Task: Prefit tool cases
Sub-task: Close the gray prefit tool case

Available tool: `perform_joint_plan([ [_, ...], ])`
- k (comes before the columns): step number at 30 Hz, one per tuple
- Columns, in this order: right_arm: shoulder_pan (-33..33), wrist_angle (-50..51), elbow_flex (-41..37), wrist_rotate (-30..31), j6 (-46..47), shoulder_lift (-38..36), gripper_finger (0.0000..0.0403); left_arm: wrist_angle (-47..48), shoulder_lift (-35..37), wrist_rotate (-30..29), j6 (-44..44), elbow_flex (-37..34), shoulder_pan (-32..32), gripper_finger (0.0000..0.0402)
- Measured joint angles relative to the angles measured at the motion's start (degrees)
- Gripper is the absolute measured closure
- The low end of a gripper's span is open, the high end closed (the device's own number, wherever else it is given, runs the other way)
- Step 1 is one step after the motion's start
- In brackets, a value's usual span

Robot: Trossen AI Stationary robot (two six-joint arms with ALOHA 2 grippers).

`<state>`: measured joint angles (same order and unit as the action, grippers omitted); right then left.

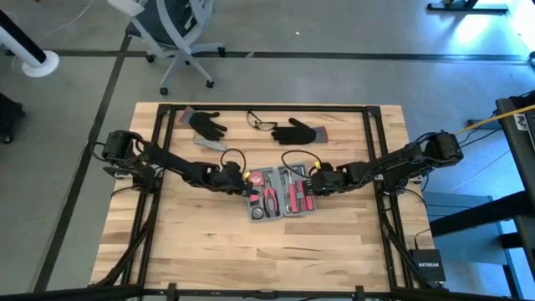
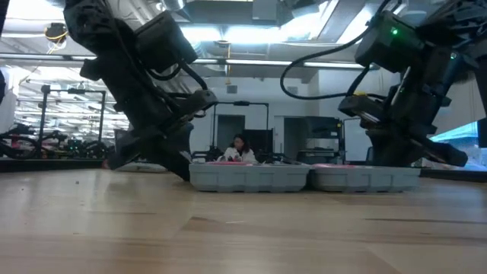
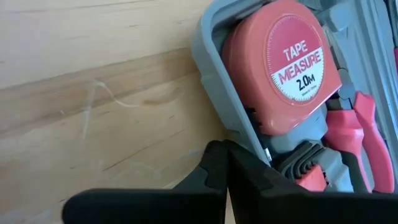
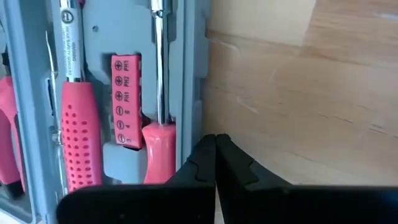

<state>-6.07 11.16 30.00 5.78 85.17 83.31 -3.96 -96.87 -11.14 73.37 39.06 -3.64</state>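
The grey tool case (image 1: 282,194) lies open and flat on the middle of the wooden table, its two halves side by side (image 2: 304,179). Red-handled tools sit in its slots, with a tape measure (image 3: 280,68) in the left half and screwdrivers (image 4: 79,140) in the right half. My left gripper (image 3: 226,149) is shut, its tip at the case's left rim. My right gripper (image 4: 216,140) is shut, its tip at the case's right rim. Both grippers slant down toward the table. My left gripper's shut fingertips stand at the outer rim of the case's left half (image 3: 208,93), beside the tape measure, slanting down from the table's left. I cannot tell whether they touch it. My right gripper's shut fingertips stand at the outer rim of the right half (image 4: 202,93), slanting down from the table's right. I cannot tell whether they touch it.
Two black gloves (image 1: 206,125) (image 1: 297,132) and a pair of glasses (image 1: 261,123) lie near the table's far edge. Bare wood stretches in front of the case toward the near edge. A person (image 2: 240,148) sits in the room beyond the table.
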Motion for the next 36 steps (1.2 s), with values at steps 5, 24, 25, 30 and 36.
perform_joint_plan([
  [5, 0.00, -0.07, 0.11, -0.09, 0.04, 0.05, 0.0403, 0.92, 2.48, 0.44, -2.70, -0.05, 0.00, 0.0401],
  [24, 0.02, 1.06, 0.11, -0.79, 0.09, 0.11, 0.0403, 0.50, 8.16, -0.93, -2.67, -0.06, -0.71, 0.0401],
  [25, 0.02, 1.07, 0.11, -0.79, 0.10, 0.11, 0.0403, 0.67, 8.64, -1.14, -2.70, 0.03, -0.72, 0.0401],
  [30, 0.02, 1.05, 0.11, -0.83, 0.13, 0.11, 0.0403, 1.34, 10.49, -1.33, -3.54, 0.29, -0.70, 0.0401],
  [36, 0.04, 0.93, 0.23, -1.18, 1.01, 1.02, 0.0403, 1.02, 11.39, -1.87, -3.61, 0.40, -0.72, 0.0401],
])
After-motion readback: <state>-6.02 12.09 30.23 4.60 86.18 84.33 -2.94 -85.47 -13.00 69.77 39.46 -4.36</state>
